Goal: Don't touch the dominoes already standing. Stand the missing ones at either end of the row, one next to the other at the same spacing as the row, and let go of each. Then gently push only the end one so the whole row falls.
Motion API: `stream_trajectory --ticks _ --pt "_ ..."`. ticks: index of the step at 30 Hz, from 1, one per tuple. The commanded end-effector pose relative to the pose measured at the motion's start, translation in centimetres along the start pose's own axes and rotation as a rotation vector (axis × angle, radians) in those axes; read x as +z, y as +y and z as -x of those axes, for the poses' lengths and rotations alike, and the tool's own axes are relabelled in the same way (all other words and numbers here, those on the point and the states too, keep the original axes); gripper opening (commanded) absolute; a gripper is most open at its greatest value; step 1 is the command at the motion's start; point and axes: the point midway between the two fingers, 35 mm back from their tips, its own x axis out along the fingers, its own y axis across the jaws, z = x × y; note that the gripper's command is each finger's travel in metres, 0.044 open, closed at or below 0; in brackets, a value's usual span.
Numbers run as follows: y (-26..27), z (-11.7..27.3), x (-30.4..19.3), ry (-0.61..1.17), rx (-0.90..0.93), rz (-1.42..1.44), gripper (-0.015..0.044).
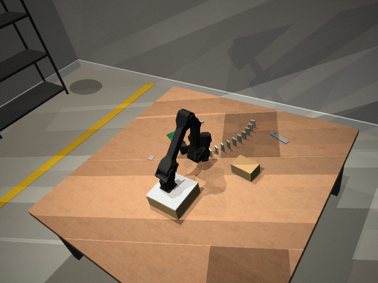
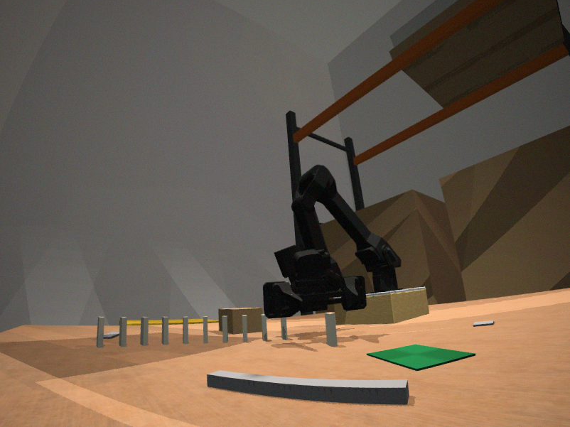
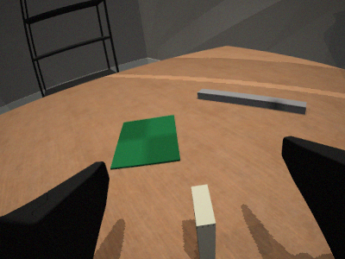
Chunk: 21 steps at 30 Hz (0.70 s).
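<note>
A curved row of several grey dominoes (image 1: 234,141) (image 2: 185,330) stands upright. One separate pale domino (image 2: 330,330) (image 3: 203,216) stands upright beyond the row's near-arm end. In the exterior view its gap to the row looks wider than the row's spacing. My gripper (image 2: 317,298) (image 3: 197,160) is open, with its fingers apart on both sides of this domino and no contact seen in the wrist view. The arm hides this domino in the top view. A small pale piece (image 1: 151,157) (image 2: 483,323), apparently a domino, lies flat on the table beside the arm.
A green square (image 2: 418,357) (image 3: 147,142) lies beyond the separate domino. A long grey bar (image 2: 308,389) (image 3: 252,101) lies farther out. A tan box (image 1: 245,167) (image 2: 240,320) sits near the row, and a flat grey strip (image 1: 279,137) lies beyond its far end.
</note>
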Motion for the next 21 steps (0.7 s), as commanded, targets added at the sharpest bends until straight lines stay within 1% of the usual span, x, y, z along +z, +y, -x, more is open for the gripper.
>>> stream_trajectory --ticks 1,5,7,12,17,19,21 --pt "0.0 0.3 2.8 -0.005 -0.001 0.015 0.044" --pt "-0.1 0.2 2.9 0.0 -0.005 0.001 0.044" --pt "-1.3 -0.8 2.5 0.042 -0.033 -0.107 0.044" --pt "-4.6 -4.2 1.0 0.227 -0.156 -0.49 0.044" --pt "-5.8 -6.3 0.4 0.452 -0.327 -0.83 0.044" --pt "-6.4 -7.1 1.2 0.506 -0.411 -0.908 0.044" --pt "-6.2 -7.1 1.4 0.551 -0.453 -0.959 0.044"
